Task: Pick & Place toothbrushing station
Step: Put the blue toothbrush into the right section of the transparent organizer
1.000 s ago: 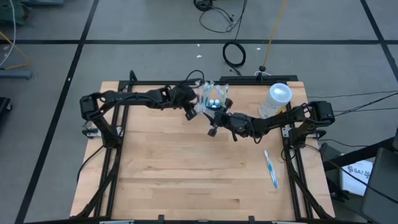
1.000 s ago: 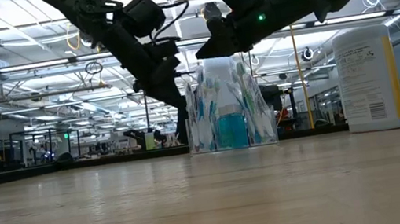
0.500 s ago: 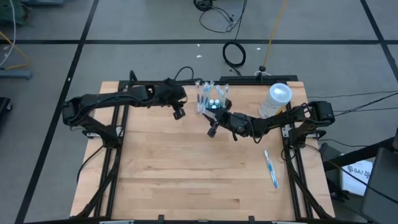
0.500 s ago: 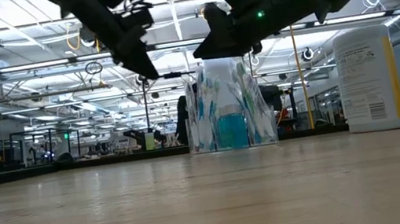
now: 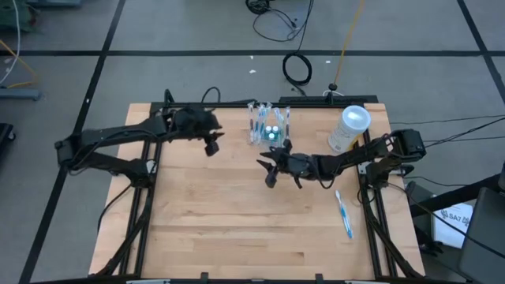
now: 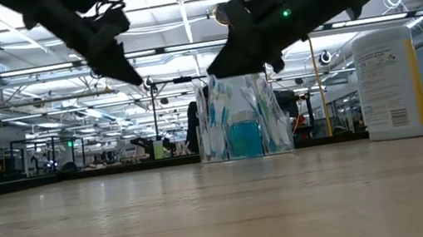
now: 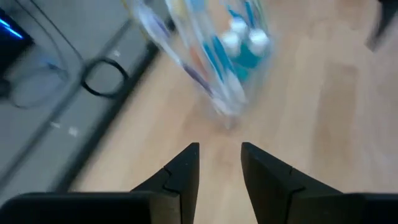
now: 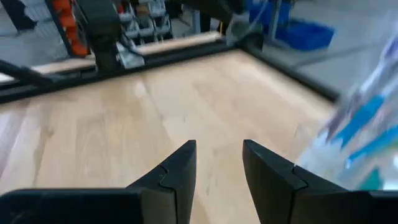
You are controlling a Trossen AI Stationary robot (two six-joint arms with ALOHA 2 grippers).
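Note:
The toothbrushing station point(image 5: 268, 126) is a small clear holder with blue-and-white toothbrushes and three small white-capped bottles of blue liquid inside. It stands upright on its base near the table's far edge and also shows in the low view point(image 6: 242, 118). My left gripper point(image 5: 211, 147) hangs open and empty to the station's left, above the table; in its wrist view point(image 7: 219, 155) the station point(image 7: 214, 56) lies ahead, apart from the fingers. My right gripper point(image 5: 268, 171) is open and empty just near-side of the station; its wrist view point(image 8: 219, 158) shows the station point(image 8: 357, 140) off to one side.
A whitish cylinder with a round white top point(image 5: 349, 128) stands at the far right of the table, right of the station. A loose blue-and-white toothbrush point(image 5: 343, 214) lies near the right edge. Bare wood spreads over the table's middle and near part point(image 5: 237, 229).
My left gripper has drawn back from the station's left side toward the table's left edge and has risen. My right gripper has moved from the station toward the near edge. The station stands where it was.

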